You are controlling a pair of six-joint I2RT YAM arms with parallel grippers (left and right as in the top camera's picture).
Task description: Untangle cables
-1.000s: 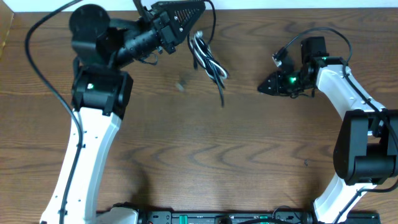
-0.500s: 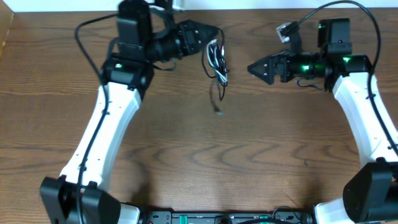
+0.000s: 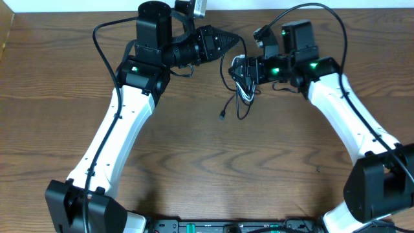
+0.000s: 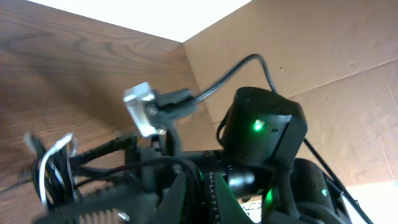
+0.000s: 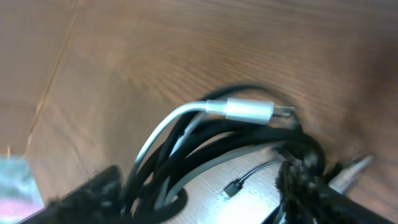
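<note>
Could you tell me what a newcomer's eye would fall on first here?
The cables, black with one white, dangle over the table where the left gripper and right gripper meet. Up close, the right one straddles them, a silver plug on top.

The cables (image 3: 242,83) form a tight bundle of black cords and one white cord with a silver plug (image 5: 250,111); one black end (image 3: 222,117) dangles loose.
</note>
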